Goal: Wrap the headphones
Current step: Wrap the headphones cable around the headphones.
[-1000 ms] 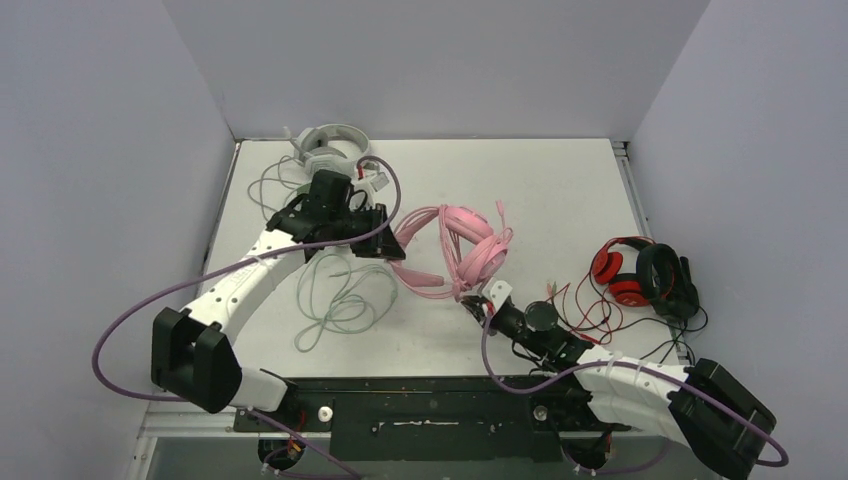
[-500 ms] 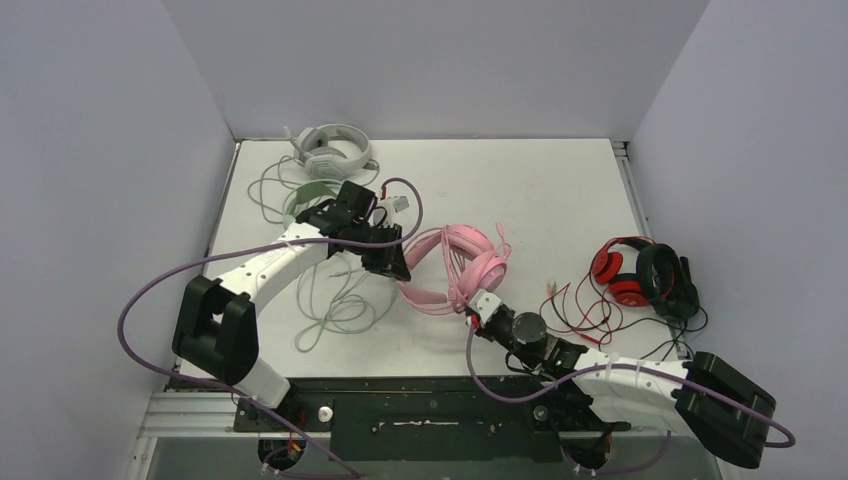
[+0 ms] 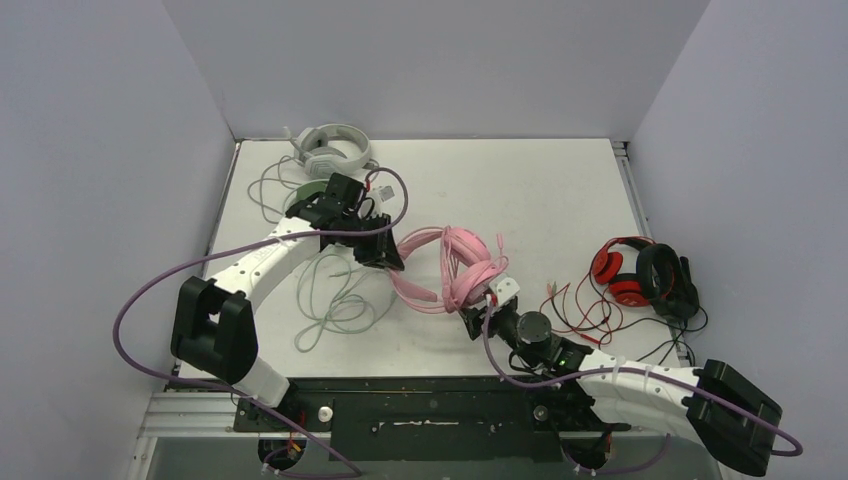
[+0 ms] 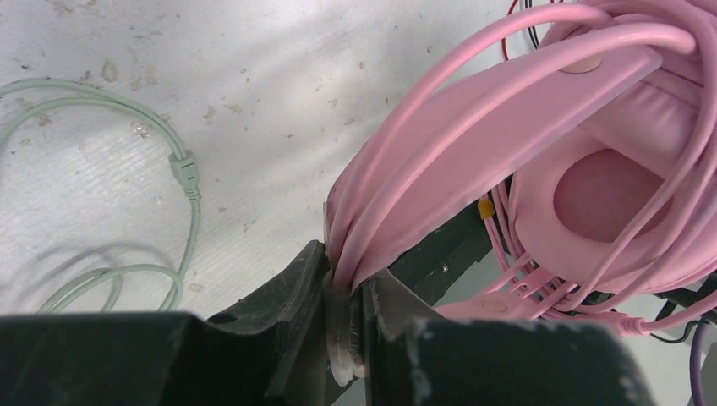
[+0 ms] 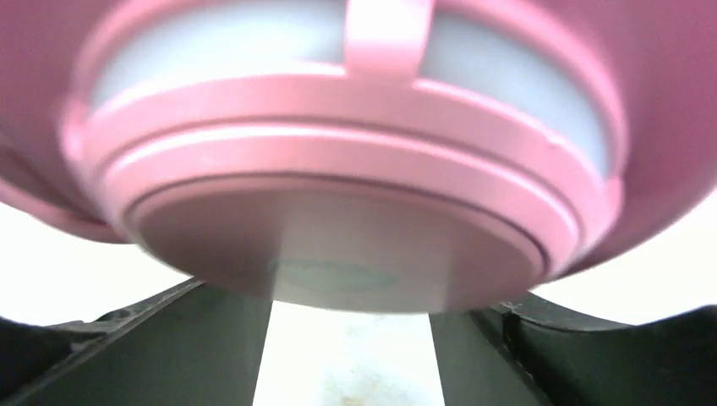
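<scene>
The pink headphones (image 3: 462, 262) are held up over mid-table, their pink cable wound in loops round the headband (image 4: 507, 110). My left gripper (image 3: 388, 258) is shut on that band and its cable loops (image 4: 347, 275). My right gripper (image 3: 486, 308) is open just near of the pink ear cup, which fills the right wrist view (image 5: 338, 169) above the spread fingers (image 5: 169, 338). The white headphones (image 3: 332, 148) sit at the back left. The mint green headphones (image 3: 303, 192) are partly hidden behind my left arm, and their green cable (image 3: 335, 300) (image 4: 184, 169) sprawls loose on the table.
A red and black headset (image 3: 640, 272) with tangled thin wires (image 3: 580, 305) lies at the right. The white headset's cable (image 3: 265, 190) loops near the left wall. Walls close the table (image 3: 520, 190) on three sides.
My right gripper's jaws have gone from shut to open beside the pink ear cup. The left gripper has shifted a little with the pink band still held.
</scene>
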### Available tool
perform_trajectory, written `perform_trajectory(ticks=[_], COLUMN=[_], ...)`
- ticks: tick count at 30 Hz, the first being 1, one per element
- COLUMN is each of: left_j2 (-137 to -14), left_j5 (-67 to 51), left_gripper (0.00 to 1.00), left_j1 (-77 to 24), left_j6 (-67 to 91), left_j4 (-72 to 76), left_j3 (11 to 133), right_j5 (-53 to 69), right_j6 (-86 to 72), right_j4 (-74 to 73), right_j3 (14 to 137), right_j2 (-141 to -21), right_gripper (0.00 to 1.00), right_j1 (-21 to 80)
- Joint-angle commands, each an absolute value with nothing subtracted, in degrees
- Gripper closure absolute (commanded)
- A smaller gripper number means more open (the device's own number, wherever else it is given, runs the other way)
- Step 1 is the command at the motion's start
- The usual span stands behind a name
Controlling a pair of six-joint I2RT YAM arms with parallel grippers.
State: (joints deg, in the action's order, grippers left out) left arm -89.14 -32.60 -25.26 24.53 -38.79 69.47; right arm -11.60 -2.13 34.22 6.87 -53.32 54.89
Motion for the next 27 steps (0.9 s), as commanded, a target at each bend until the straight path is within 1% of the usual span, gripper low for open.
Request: perform_trajectory(ticks=[1,2,3,4,6,8,14,18,19,22,23,25,27], left_j2=[-86.36,-86.47,-86.41,-86.54,-86.57,-86.85,-87.4,-86.92,-86.66,-85.85,-85.66,-85.57,-85.54], left_j5=[-35.62,-35.35,-34.88,-34.25,-33.6,-33.59,-31.58,-30.26,-30.09,-29.35,-29.03,-28.55,-28.47], left_gripper=[1.0,1.0,1.0,1.0,1.0,1.0,1.0,1.0,1.0,1.0,1.0,1.0,1.0], left_j1=[-23.52,-23.07,-22.65,-22.3,-21.34,-20.49,-19.71,-19.64,-19.64,-19.63,-19.61,-19.61,-19.69], left_j6=[29.19,29.53,29.62,29.69,30.01,30.47,30.57,31.56,31.86,33.02,33.34,33.78,34.19], left_j4=[-34.07,-34.02,-34.1,-34.38,-34.55,-34.59,-35.49,-33.6,-32.85,-30.33,-29.88,-29.35,-28.64], left_j3=[72.4,72.73,73.37,73.9,75.13,76.64,81.56,82.97,83.23,83.41,83.47,83.89,84.11], right_j5=[-6.93,-5.78,-4.64,-3.83,-1.29,-0.47,-0.44,-3.24,-5.77,-16.68,-18.7,-18.51,-16.02], right_j6=[-12.01,-12.81,-13.53,-14.29,-14.48,-15.53,-19.33,-28.76,-32.51,-54.51,-62.15,-72.13,-82.04], right_j4=[33.76,33.32,32.72,31.79,29.94,27.99,24.06,19.23,17.11,3.81,-0.67,-6.03,-5.63], right_j3=[7.5,7.47,7.52,7.6,7.78,7.74,7.25,8.9,9.64,12.89,13.98,14.56,12.76], right_j2=[-50.23,-49.66,-49.12,-48.63,-48.16,-47.29,-41.49,-37.37,-36.63,-35.71,-35.75,-35.18,-32.87], right_gripper=[0.33,0.29,0.17,0.13,0.08,0.05,0.03,0.0,0.0,0.0,0.02,0.09,0.12], right_j1=[55.18,55.12,55.11,55.11,55.11,55.22,55.22,55.2,55.17,54.98,54.78,53.94,53.1])
